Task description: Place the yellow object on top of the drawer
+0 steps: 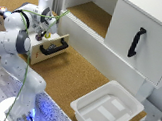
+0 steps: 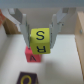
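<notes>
My gripper pinches the yellow object, a cube with a black letter S on its face, one grey finger pressed to each side. The cube is beside a red lettered block; a dark block with a yellow ring lies nearer. In the exterior view my gripper hangs over the top of the drawer, a light plywood box with a black bar handle, at the exterior view's left. A white plastic tray sits near right on the cork surface; the white cabinet stands far right
</notes>
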Controlling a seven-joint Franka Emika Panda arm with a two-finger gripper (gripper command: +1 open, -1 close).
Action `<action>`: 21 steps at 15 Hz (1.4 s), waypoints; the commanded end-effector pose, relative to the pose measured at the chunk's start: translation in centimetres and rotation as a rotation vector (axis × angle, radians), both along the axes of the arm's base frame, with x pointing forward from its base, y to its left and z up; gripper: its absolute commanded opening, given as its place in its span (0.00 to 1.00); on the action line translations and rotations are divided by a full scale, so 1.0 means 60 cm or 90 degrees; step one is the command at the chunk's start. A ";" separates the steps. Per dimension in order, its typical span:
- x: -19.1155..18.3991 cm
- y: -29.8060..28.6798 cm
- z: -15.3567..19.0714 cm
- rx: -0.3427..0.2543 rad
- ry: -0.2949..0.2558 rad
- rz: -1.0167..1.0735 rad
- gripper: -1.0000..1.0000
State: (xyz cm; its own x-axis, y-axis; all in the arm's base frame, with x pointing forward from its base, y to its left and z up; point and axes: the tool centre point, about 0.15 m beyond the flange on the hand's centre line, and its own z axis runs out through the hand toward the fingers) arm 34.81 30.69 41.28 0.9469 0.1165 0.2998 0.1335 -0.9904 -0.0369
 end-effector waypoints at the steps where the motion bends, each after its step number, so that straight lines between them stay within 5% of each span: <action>1: -0.007 0.064 0.134 -0.048 -0.077 0.076 0.00; 4: -0.002 0.110 0.168 -0.010 -0.075 0.179 0.00; 10: 0.000 0.207 0.158 -0.003 0.016 0.439 0.00; 15: -0.006 0.273 0.119 -0.172 0.079 0.647 0.00; 17: -0.002 0.267 0.096 -0.209 0.130 0.694 0.00; 21: 0.006 0.265 0.051 -0.184 0.174 0.736 0.00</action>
